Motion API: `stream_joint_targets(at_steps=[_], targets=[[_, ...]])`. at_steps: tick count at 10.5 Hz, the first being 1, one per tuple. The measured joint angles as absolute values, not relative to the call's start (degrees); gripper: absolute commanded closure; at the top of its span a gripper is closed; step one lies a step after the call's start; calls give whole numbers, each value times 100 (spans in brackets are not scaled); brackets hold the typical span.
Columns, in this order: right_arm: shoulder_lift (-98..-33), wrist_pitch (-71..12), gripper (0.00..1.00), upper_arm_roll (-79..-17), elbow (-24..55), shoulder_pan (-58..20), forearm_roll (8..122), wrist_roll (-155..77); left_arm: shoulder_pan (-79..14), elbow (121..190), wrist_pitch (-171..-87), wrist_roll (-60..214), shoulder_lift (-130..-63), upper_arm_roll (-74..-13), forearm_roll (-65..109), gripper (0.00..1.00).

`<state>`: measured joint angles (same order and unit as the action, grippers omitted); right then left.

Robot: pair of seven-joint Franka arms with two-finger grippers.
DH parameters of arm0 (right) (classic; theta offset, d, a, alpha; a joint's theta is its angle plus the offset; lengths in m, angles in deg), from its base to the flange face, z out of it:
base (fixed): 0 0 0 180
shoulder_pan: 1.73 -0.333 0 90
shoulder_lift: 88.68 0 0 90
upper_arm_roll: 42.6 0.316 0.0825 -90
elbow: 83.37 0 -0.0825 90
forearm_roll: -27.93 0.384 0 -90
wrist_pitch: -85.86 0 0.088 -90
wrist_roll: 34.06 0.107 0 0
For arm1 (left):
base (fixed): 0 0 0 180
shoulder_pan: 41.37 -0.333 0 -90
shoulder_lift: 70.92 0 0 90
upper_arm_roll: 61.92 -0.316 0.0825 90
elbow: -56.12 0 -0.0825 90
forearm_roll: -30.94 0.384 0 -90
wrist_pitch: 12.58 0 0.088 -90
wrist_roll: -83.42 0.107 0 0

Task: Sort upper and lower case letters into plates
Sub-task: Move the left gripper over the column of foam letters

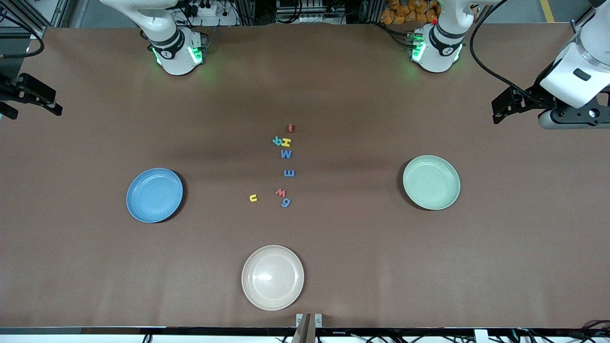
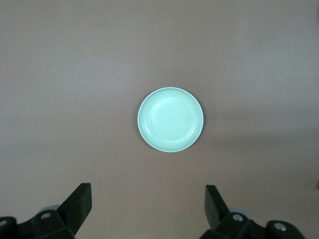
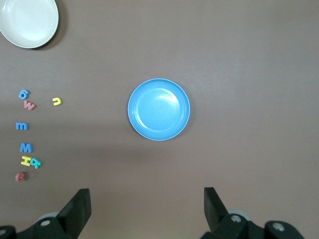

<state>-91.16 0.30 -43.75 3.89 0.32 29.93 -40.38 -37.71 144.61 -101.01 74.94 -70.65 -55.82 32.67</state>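
Observation:
Several small letters lie in a loose line at the table's middle: a red piece (image 1: 290, 127), a teal one (image 1: 277, 140) touching a yellow H (image 1: 286, 142), a blue M (image 1: 286, 154), a blue m (image 1: 289, 173), a red w (image 1: 280, 192), a blue g (image 1: 285, 203) and a yellow u (image 1: 253, 197). The sky blue plate (image 1: 154, 195) (image 3: 159, 109) sits toward the right arm's end, the mint green plate (image 1: 431, 182) (image 2: 170, 119) toward the left arm's end; both hold nothing. My left gripper (image 1: 498, 112) (image 2: 148, 193) hangs open high above the table near the mint plate. My right gripper (image 1: 33, 113) (image 3: 146, 195) hangs open high near the blue plate.
A beige plate (image 1: 272, 277) (image 3: 28, 20) with nothing in it sits nearer to the front camera than the letters. Brown tabletop (image 1: 362, 228) stretches between the plates and the letters.

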Motion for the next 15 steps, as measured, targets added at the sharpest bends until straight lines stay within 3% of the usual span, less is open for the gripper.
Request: stream_joint_targets(at_steps=[5,8,11,15], targets=[[-9115,70,0,-4400,389,60,2990,-4029,-3755,14468,-9932,7510,-7067,-5559,3257,0],[-9103,108,0,-4399,393,61,2990,-4028,-3485,14595,-9618,7588,-7251,-5137,3169,0],[-9079,112,0,-4409,400,70,2990,-4028,-2925,14671,-10308,6806,-8083,-4649,3050,0],[-8792,-132,0,-4409,456,83,2990,-4017,-1595,14706,-11498,4859,-9103,-4578,3025,0]])
